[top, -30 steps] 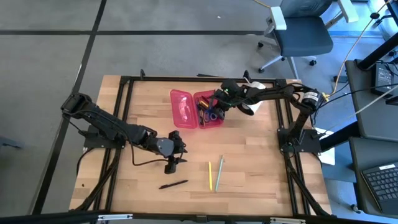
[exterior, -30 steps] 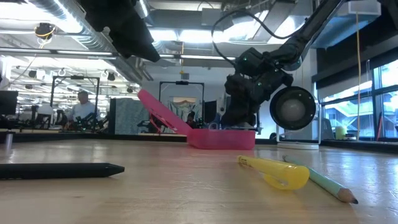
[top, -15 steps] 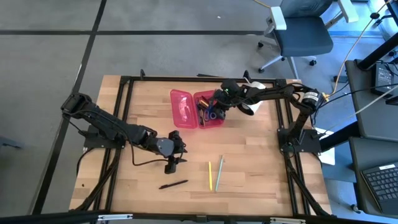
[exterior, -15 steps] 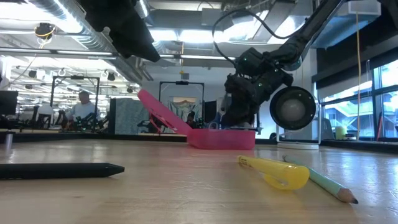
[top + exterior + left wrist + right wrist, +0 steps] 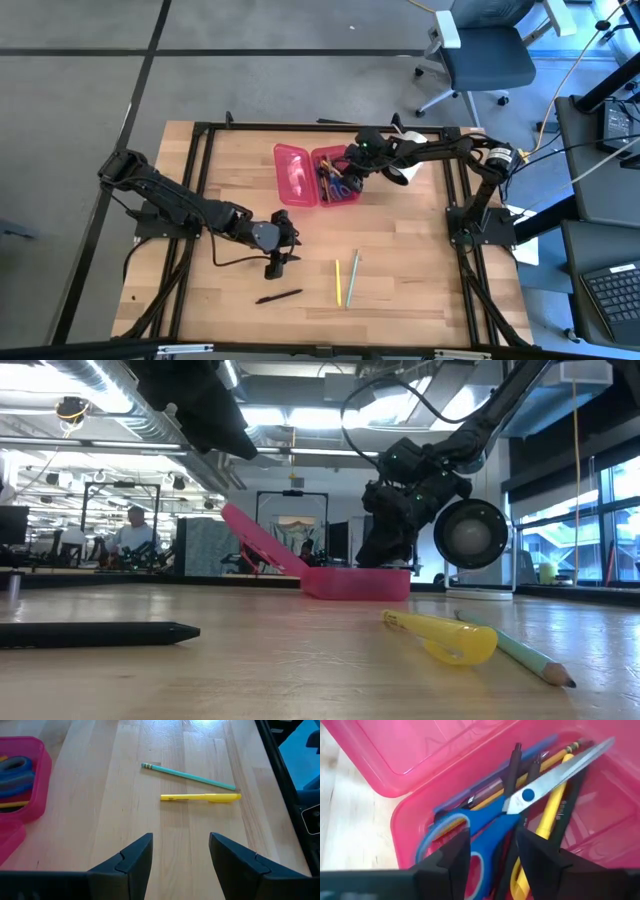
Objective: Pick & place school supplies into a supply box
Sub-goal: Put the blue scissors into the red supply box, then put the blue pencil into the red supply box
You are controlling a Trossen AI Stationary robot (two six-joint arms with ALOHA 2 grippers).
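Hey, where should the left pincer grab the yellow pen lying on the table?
Grip the yellow pen mid-barrel, coming straight down from above. It lies flat on the table, close beside the green pencil, so set the fingers across the barrel, one in that gap.

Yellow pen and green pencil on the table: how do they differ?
The yellow pen is thicker and shorter; the green pencil is thinner and longer. The pen lies straight across the left wrist view, the pencil slants. Both lie flat on the bare table, side by side, apart, outside the pink box.
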